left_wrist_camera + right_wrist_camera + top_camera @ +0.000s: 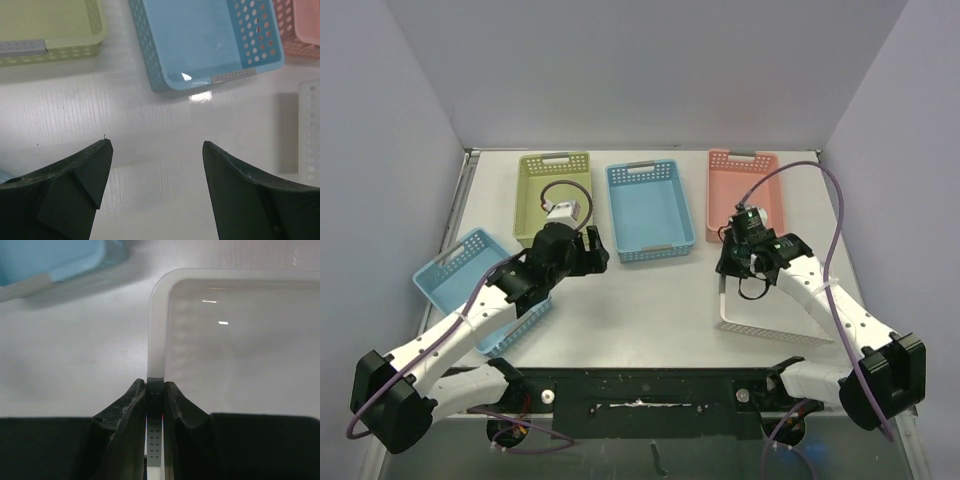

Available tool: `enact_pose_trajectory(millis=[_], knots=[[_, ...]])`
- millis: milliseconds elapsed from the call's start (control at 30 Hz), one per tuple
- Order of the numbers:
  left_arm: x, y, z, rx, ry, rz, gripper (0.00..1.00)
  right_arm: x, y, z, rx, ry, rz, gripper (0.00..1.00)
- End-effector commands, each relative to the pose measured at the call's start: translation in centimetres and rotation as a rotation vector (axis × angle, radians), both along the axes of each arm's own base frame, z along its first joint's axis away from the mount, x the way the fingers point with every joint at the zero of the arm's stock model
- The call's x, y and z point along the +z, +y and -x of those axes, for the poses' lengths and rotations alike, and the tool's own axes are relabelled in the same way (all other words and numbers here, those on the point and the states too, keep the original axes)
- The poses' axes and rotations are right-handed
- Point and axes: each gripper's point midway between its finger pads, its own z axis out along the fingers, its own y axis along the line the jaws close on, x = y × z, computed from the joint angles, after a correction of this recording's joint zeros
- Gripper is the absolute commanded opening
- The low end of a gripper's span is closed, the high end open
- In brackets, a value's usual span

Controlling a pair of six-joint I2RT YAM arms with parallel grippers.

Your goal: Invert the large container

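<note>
The large container (760, 328) is a white perforated basket at the right with its left side lifted off the table, in front of the right arm. My right gripper (728, 266) is shut on its near left rim; in the right wrist view the jaws (155, 390) pinch the grey perforated handle strip on the white rim (156, 330), with the basket's inside (240, 340) facing up. My left gripper (596, 249) hovers over bare table at centre left, open and holding nothing (156, 150). An edge of the white container (311, 130) shows at the right of the left wrist view.
Along the back stand a green basket (555, 195), a blue basket (650, 210) and a pink basket (745, 190). A second blue basket (470, 280) lies at the left edge under the left arm. The blue basket (200, 40) lies just ahead of the left gripper.
</note>
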Motion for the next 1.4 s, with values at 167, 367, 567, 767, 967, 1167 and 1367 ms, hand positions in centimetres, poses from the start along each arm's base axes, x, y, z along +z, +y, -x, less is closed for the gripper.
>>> enact_pose_trajectory(millis=[167,367,567,767,967,1167,1367], knots=[[12.6,5.5,-3.5,0.086,-0.221,0.065,0.73,12.4,10.1,-2.6,0.129,-0.225,-0.442,0.0],[16.5,8.6,-4.9,0.156,-0.262,0.04,0.73,18.1,16.0,-2.1,0.28,-0.286,-0.658,0.0],[17.7,8.9,-5.9,0.155,-0.269,0.037,0.73,22.1,19.6,-1.2,0.385,-0.318,-0.84,0.0],[17.4,8.2,-6.0,0.128,-0.251,0.052,0.73,23.6,19.7,0.0,0.417,-0.348,-0.93,0.0],[16.7,7.2,-6.2,0.077,-0.23,0.073,0.73,20.7,17.3,0.6,0.369,-0.295,-0.981,0.0],[16.1,5.7,-6.4,0.014,-0.203,0.105,0.73,19.5,12.8,0.9,0.286,-0.307,-1.038,0.0],[15.1,4.1,-6.5,-0.063,-0.162,0.137,0.73,19.1,10.3,1.1,0.247,-0.289,-1.116,0.0]])
